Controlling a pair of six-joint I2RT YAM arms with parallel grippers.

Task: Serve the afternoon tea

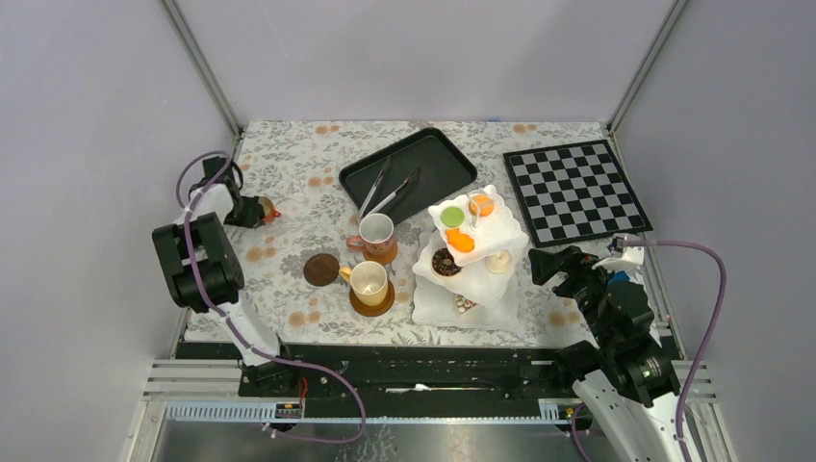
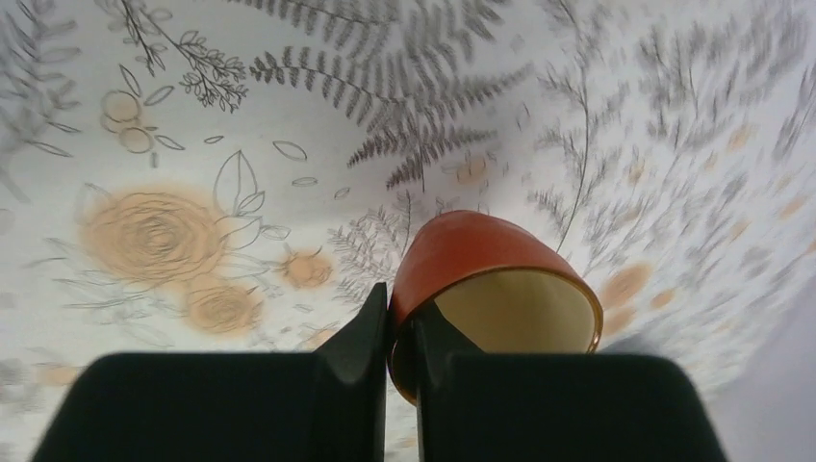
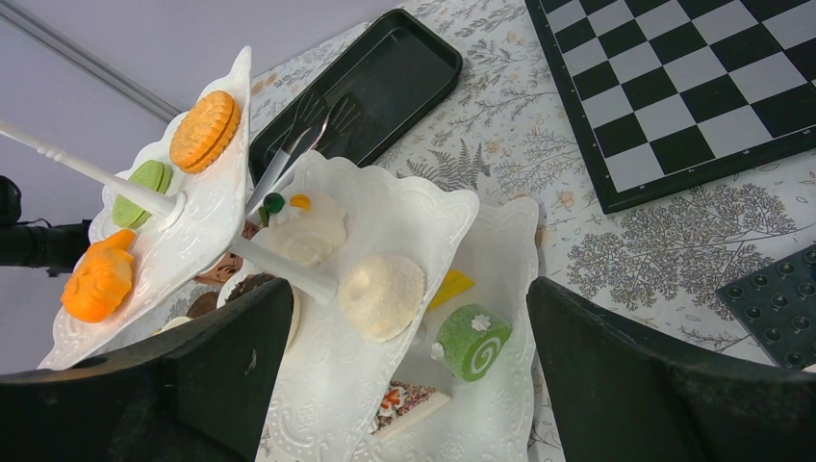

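Note:
My left gripper (image 2: pixel 402 327) is shut on the rim of a small orange-red cup (image 2: pixel 491 265), with one finger inside and one outside. The cup is roughly upright just above the flowered cloth at the far left (image 1: pixel 267 209). My right gripper (image 1: pixel 547 262) is open and empty just right of the white three-tier stand (image 1: pixel 500 231). In the right wrist view the stand (image 3: pixel 385 207) fills the gap between the open fingers (image 3: pixel 221 375). It holds toy cakes and macarons, among them a green roll (image 3: pixel 471 342) and an orange macaron (image 3: pixel 204 130).
A white cup (image 1: pixel 377 232) and a yellow cup (image 1: pixel 369 281) each stand on a brown saucer left of the stand. A bare brown saucer (image 1: pixel 321 269) lies beside them. A black tray (image 1: pixel 438 159) with silver tongs (image 1: pixel 388 190) sits behind. A chessboard (image 1: pixel 575 190) lies at back right.

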